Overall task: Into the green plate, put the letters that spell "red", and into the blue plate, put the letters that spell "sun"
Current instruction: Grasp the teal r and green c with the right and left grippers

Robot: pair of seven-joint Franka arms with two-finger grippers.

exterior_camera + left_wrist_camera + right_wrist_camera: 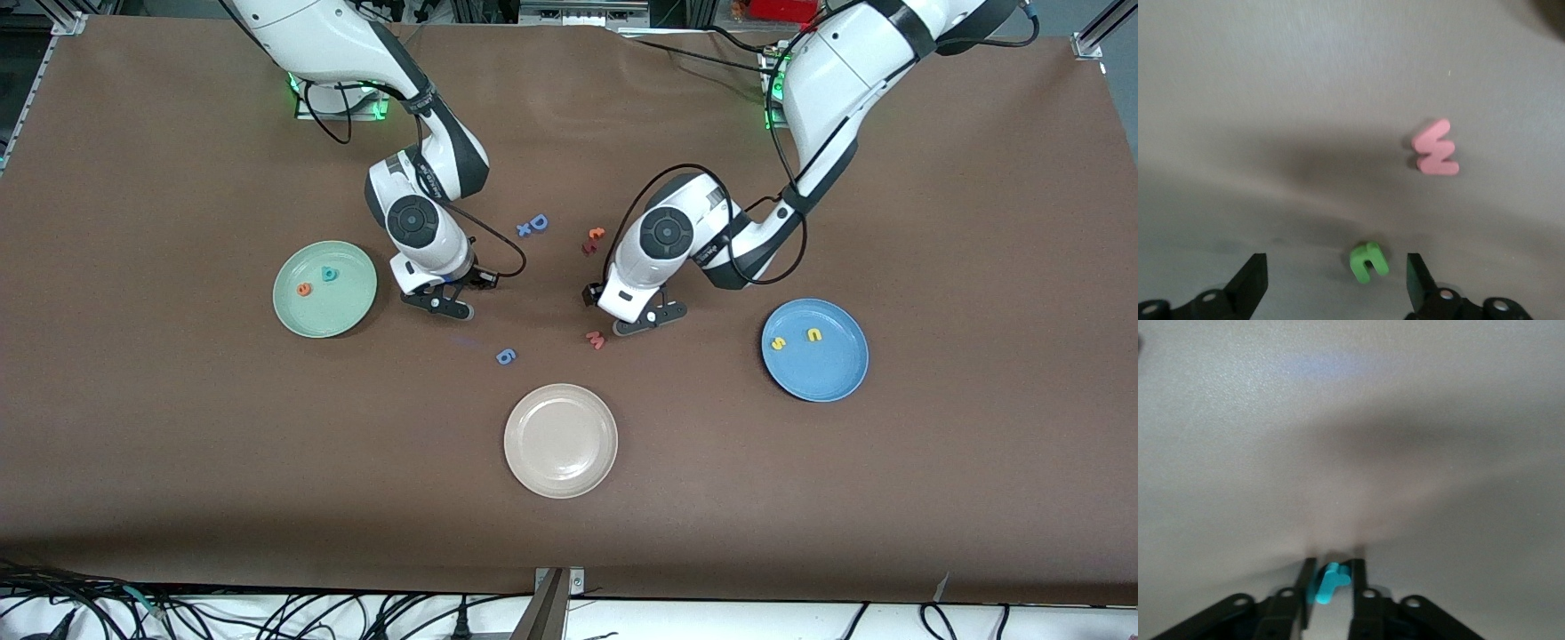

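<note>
The pale green plate (pixel 348 307) holds the orange "e" (pixel 305 289) and the teal "d" (pixel 330 274). Beside it, my right gripper (pixel 437 305) (pixel 1331 568) is low at the table, shut on the thin teal "r" (pixel 1330 582). The blue plate (pixel 827 373) holds the yellow "s" (pixel 779 343) and the yellow "u" (pixel 813 334). My left gripper (pixel 647 322) (pixel 1336 261) is low and open, with the green "n" (pixel 1369 261) lying on the table between its fingers, nearer one finger. In the front view the "n" and the "r" are hidden under the hands.
A pink "w" (pixel 595 340) (pixel 1436 148) lies beside the left gripper. A blue "6" (pixel 506 356) lies between the grippers, nearer the camera. A blue "D" (pixel 533 225) and a red and orange pair (pixel 593 240) lie nearer the bases. The beige plate (pixel 560 440) sits nearest the camera.
</note>
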